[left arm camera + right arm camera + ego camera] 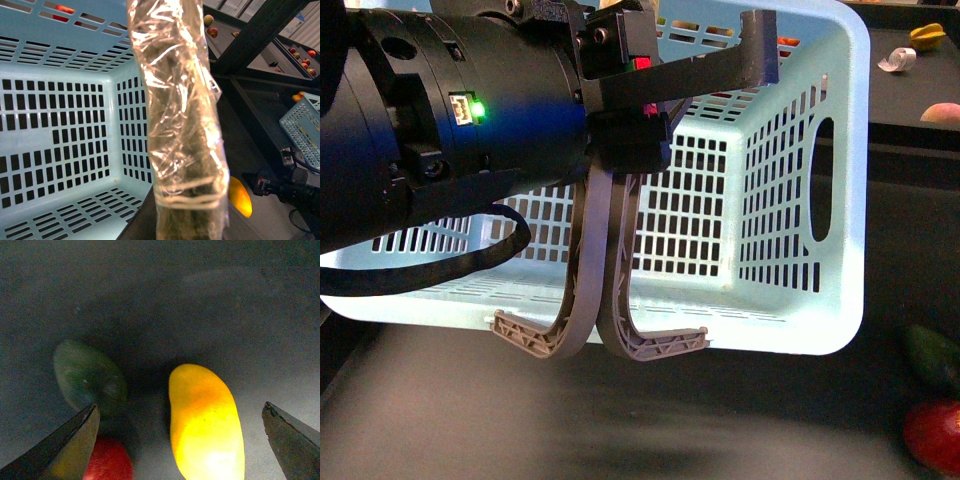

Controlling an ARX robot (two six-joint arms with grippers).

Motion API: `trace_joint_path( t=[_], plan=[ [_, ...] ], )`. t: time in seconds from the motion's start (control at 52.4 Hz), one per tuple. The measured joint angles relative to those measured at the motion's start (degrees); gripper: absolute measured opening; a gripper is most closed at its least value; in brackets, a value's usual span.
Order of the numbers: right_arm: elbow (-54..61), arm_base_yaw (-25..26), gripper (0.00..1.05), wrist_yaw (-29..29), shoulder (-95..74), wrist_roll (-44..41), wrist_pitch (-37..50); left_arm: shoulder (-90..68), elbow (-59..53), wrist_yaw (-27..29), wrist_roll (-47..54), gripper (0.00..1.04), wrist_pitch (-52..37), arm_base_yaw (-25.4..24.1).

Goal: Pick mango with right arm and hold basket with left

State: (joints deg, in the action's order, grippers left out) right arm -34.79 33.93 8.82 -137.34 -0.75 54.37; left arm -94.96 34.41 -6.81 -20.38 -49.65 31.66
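My left gripper (622, 128) is shut on the rim of the turquoise basket (790, 200) and holds it up, tilted toward me. In the left wrist view a plastic-wrapped finger (180, 125) crosses the basket's slotted inside (60, 125). The yellow-orange mango (205, 425) lies on the dark table, beyond the wide-open fingers of my right gripper (180, 406), which is still moving toward it without touching. The mango also shows in the left wrist view (240, 196). It is hidden in the front view.
A dark green fruit (87, 375) and a red fruit (107, 460) lie close beside the mango; both show at the front view's right edge (932, 355), (935, 435). A yellow star-shaped fruit (927, 36) lies far back right. Another blue basket (305, 130) stands beyond.
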Motion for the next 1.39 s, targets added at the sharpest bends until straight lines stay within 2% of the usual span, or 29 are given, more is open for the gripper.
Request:
trace_joint_path(
  t=[0.401, 1.107, 1.298, 1.393],
  plan=[
    [-8.9, 2.5, 0.97, -1.3, -11.4, -2.9, -2.9, 0.0, 0.0, -0.1, 0.0, 0.06, 0.0, 0.0],
    [-14.5, -1.0, 0.96, -2.2, -18.4, -3.4, -3.9, 0.0, 0.0, -0.1, 0.0, 0.06, 0.0, 0.0],
    [-14.8, -0.6, 0.64, -1.9, -19.1, -4.2, -3.8, 0.0, 0.0, 0.0, 0.0, 0.06, 0.0, 0.0],
    [-14.8, -0.2, 0.60, -1.6, -19.1, -4.6, -4.0, 0.0, 0.0, 0.0, 0.0, 0.06, 0.0, 0.0]
  ],
)
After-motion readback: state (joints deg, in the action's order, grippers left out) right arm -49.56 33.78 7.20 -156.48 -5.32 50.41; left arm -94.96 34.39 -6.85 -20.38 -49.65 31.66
